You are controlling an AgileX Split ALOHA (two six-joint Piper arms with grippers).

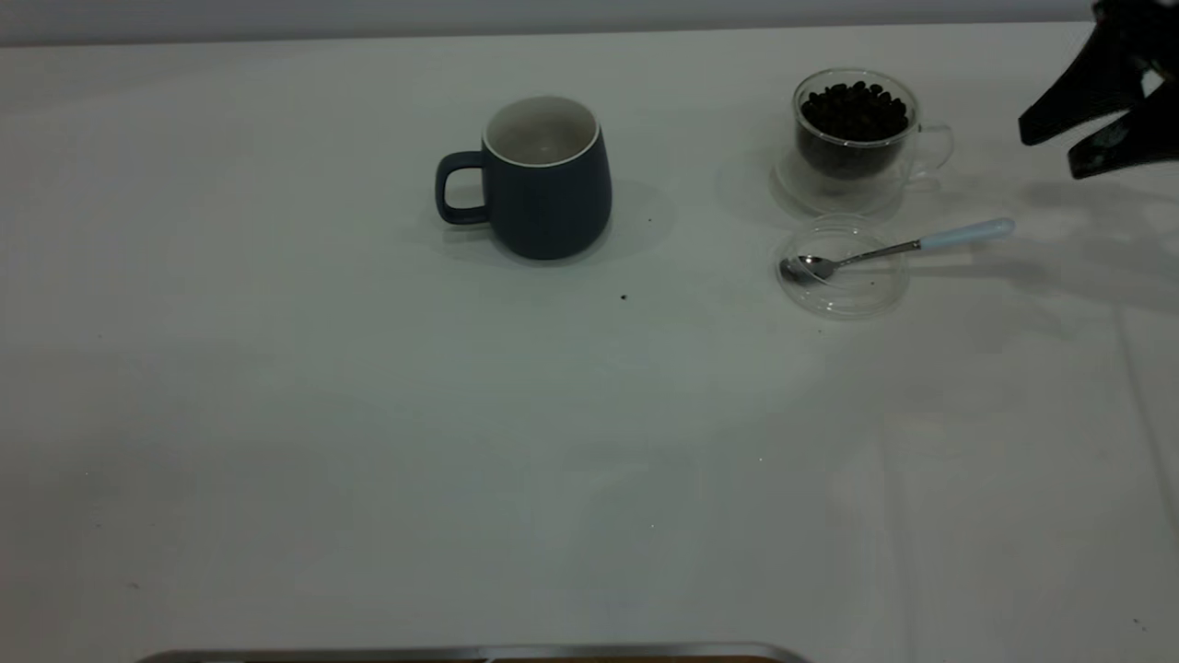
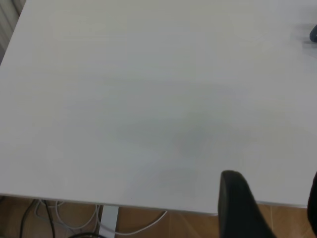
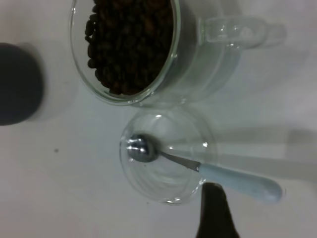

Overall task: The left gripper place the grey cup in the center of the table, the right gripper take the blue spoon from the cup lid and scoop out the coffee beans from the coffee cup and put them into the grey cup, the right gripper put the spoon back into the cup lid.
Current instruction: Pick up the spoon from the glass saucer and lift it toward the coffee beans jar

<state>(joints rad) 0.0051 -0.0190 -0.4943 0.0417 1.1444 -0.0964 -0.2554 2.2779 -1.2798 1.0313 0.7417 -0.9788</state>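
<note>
The grey cup (image 1: 547, 180) stands upright near the table's middle, handle to the left, and looks empty. The glass coffee cup (image 1: 855, 129), full of coffee beans, stands at the back right; it also shows in the right wrist view (image 3: 130, 47). In front of it lies the clear cup lid (image 1: 841, 269), with the blue-handled spoon (image 1: 907, 245) resting bowl-down in it and its handle pointing right. My right gripper (image 1: 1048, 157) hovers open and empty at the far right, above and right of the spoon. Its fingers (image 3: 213, 213) are well above the spoon's handle (image 3: 240, 181). My left gripper (image 2: 272, 181) is open over bare table near an edge.
A loose bean (image 1: 624, 296) lies on the white cloth (image 1: 368, 442) in front of the grey cup. A metal edge (image 1: 479, 653) runs along the bottom of the exterior view. Cables (image 2: 59, 218) hang below the table edge.
</note>
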